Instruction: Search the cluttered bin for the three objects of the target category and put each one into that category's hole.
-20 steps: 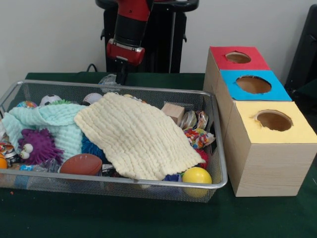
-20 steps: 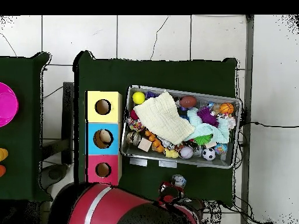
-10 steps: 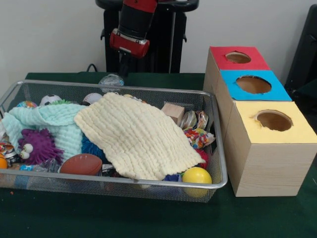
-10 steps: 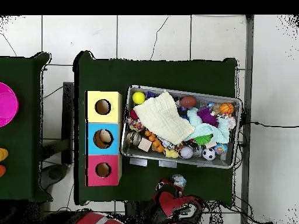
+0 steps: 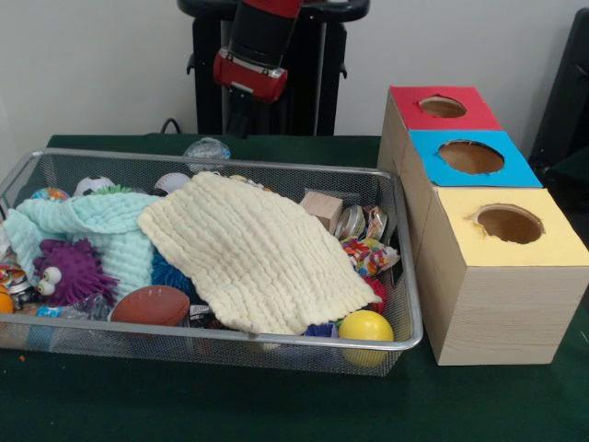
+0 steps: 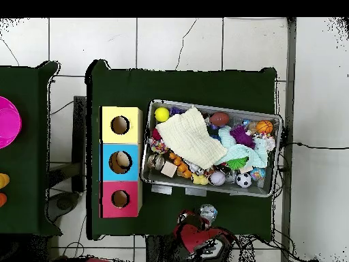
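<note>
While pincer hangs behind bin, empty, open or closed unreadable, blue hole shows one item; two likely remain.

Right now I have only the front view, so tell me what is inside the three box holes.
Observer: Overhead, the blue box's hole shows a pale object inside. The yellow box's hole and the red box's hole look dark.
Operator: Report what lies past the yellow cloth, boxes' side.
Observer: Small orange pieces lie along the edge of the yellow cloth, next to the wooden block.
Operator: Place the end effector against the bin.
Observer: The end effector is outside the bin, over the table, by a clear ball.
</note>
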Motion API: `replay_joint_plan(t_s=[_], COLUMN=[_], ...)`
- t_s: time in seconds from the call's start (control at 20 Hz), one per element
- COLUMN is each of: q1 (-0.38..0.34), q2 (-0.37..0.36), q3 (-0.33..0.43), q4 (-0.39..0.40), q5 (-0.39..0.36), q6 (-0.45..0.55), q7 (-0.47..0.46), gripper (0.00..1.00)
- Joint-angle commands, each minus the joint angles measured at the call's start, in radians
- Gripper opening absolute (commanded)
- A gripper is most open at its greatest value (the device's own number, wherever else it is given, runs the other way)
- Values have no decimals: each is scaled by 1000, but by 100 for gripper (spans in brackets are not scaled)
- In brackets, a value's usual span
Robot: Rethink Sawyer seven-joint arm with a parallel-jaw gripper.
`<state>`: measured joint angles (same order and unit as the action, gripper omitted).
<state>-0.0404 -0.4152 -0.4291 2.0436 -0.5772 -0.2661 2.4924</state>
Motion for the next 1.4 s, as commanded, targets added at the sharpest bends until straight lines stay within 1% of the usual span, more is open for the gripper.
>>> replay_joint_plan(t_s=[0.05, 0.2, 0.4, 0.6, 0.8, 0.95, 1.15, 1.4], q1=[9, 7, 25, 27, -1, -32, -76, -110], q2=[66, 63, 71, 107, 130, 149, 140, 160], q3=[78, 79, 62, 56, 68, 62, 54, 43], q4=[-57, -61, -61, -60, -56, -50, -44, -40], q5=[72, 72, 86, 106, 101, 72, 23, 4], q6=[-77, -73, -79, -123, -120, -157, -170, -212], q7=[92, 91, 92, 102, 103, 94, 71, 55], gripper=[100, 100, 100, 100, 100, 100, 100, 100])
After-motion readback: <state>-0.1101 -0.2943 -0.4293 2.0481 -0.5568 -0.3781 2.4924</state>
